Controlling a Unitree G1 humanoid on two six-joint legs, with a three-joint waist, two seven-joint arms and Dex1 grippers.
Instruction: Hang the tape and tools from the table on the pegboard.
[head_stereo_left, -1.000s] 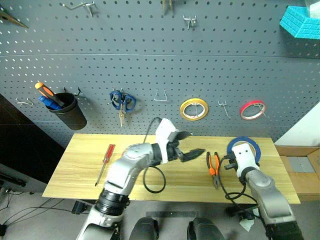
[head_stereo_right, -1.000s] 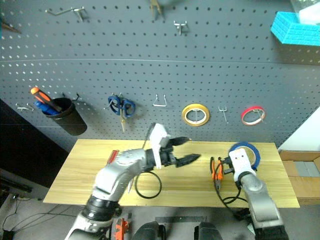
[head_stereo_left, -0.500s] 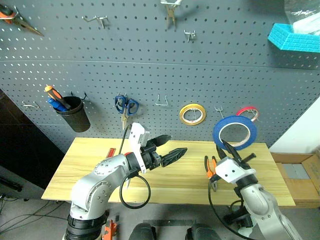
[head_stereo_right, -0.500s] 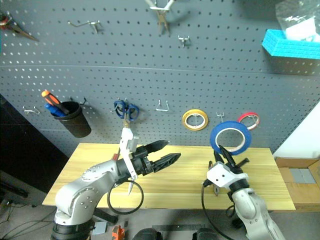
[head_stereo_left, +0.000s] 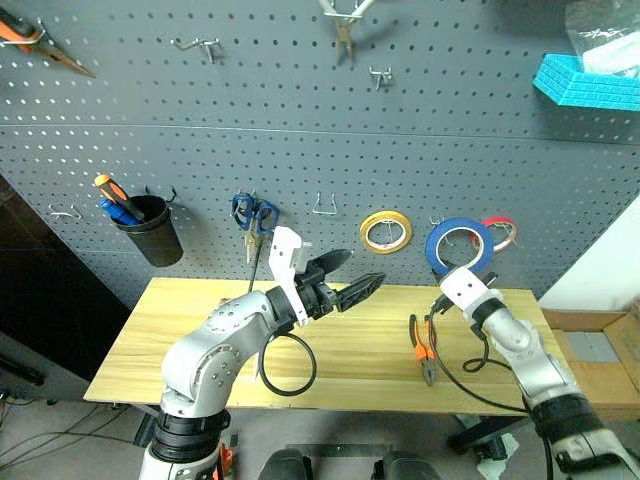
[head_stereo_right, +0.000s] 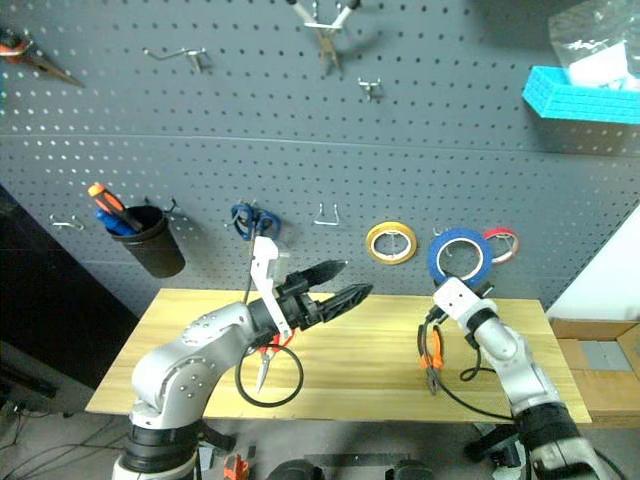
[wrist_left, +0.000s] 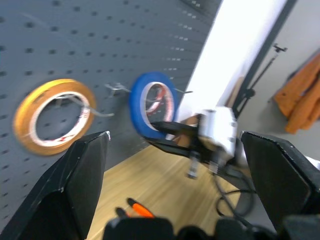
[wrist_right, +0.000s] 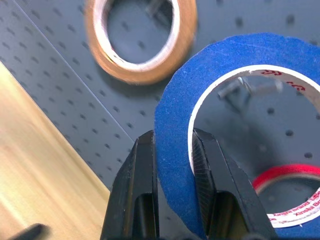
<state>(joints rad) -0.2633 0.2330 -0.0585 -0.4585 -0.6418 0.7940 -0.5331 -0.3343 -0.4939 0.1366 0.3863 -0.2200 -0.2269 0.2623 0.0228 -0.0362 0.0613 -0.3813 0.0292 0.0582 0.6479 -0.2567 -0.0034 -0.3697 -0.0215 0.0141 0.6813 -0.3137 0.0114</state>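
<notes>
My right gripper (wrist_right: 172, 136) is shut on the rim of the wide blue tape (head_stereo_left: 458, 246) and holds it upright against the dark grey pegboard (head_stereo_left: 300, 150). A small metal hook (wrist_right: 241, 89) shows through the ring's hole. The tape sits between the yellow roll (head_stereo_left: 386, 231) and the thin red roll (head_stereo_left: 500, 232). Above the middle of the wooden table (head_stereo_left: 160, 340), my left gripper (head_stereo_left: 362, 267) is open and holds nothing. Orange-and-black pliers (head_stereo_left: 424, 345) lie on the table below the tape. A red-handled tool (head_stereo_right: 262, 375) lies partly hidden under my left arm.
Blue-handled scissors (head_stereo_left: 250, 215) and a black cup of tools (head_stereo_left: 150, 230) hang at the left of the board. A bare hook (head_stereo_left: 322, 205) is between the scissors and the yellow roll. A blue bin (head_stereo_left: 585, 80) hangs at the upper right. A black cable loop (head_stereo_left: 285, 370) hangs from my left arm.
My right gripper has carried the blue tape up off the table and forward to the pegboard, next to the red roll. The left gripper rose a little and stayed open.
</notes>
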